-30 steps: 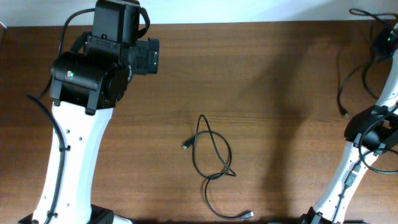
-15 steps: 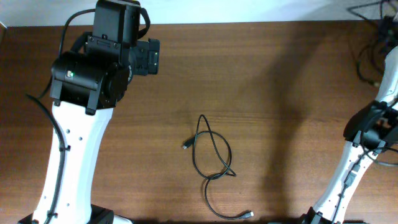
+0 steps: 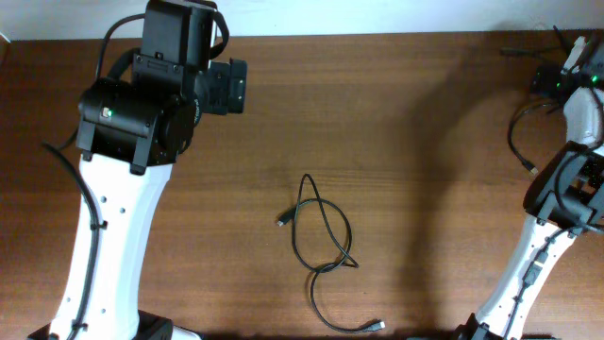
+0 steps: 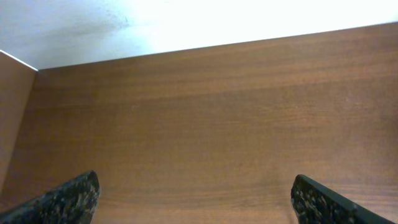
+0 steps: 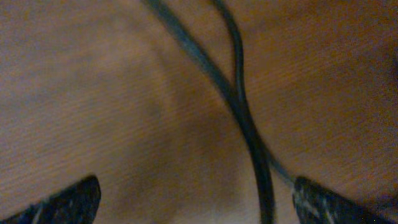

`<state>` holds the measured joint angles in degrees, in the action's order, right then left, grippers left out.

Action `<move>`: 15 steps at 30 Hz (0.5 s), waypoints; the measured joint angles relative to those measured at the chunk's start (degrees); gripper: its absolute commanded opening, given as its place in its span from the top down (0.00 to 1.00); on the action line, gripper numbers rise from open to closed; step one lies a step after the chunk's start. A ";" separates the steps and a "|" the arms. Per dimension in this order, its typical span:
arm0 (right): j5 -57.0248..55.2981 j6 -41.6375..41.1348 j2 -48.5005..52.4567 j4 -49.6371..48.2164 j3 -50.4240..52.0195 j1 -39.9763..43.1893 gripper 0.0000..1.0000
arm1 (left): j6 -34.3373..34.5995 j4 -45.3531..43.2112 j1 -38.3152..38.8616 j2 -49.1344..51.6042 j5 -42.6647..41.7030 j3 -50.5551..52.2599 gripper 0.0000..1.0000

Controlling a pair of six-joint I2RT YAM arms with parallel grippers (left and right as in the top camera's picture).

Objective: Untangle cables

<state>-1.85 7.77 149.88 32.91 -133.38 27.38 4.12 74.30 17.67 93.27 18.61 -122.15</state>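
**Gripper and Cable Status**

Locate the left gripper above bare table. Read its fingers as spread wide at the two lower corners of the wrist view. Nothing between them, nothing held.

Locate the right gripper close above the wood. Read its fingertips as set wide apart as well. Note the crossed cords, dark and blurred, running over the surface between the two fingers. Neither cord pinched. Contact where one cord passes near a fingertip: cannot tell.

Find the looped cable lying flat on the table, well apart from both grippers.
- From the left gripper: off to its right and back toward the arm bases.
- From the right gripper: off to its left and likewise back toward the bases.

Note one plug on the side of the loop toward the left gripper. Note the second plug at the end of the tail nearest the bases. Note the strand crossing itself at the base-side end of the loop.
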 measured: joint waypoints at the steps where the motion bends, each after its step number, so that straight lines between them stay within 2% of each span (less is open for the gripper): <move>1: 1.44 0.04 -5.35 5.79 -0.17 -0.83 0.03 | 0.00 0.02 0.00 0.00 -0.04 0.00 0.01; 5: 10.01 1.68 -26.16 16.94 -1.81 -6.88 0.02 | 0.00 -0.17 0.04 0.02 -0.04 0.00 0.01; 7: 12.39 1.88 -33.92 16.52 -2.73 -10.78 0.03 | 0.00 -0.39 0.04 0.02 0.20 0.00 0.01; 10: 14.53 2.10 -44.68 10.47 -3.26 -16.11 0.03 | 0.00 -2.27 0.04 0.02 1.92 0.00 0.01; 12: 14.73 3.10 -50.10 14.03 -3.43 -18.60 0.02 | 0.00 -3.89 0.04 0.02 3.39 0.00 0.01; 14: 14.88 6.01 -54.71 19.89 0.15 -20.59 0.03 | 0.00 -5.22 0.04 0.02 4.39 0.00 0.01; 15: 15.06 7.43 -58.47 19.10 6.99 -21.31 0.02 | 0.00 -5.88 0.04 0.02 4.79 0.00 0.01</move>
<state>13.21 15.20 91.42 52.01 -126.39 6.07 4.12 68.42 17.72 93.30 23.40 -122.15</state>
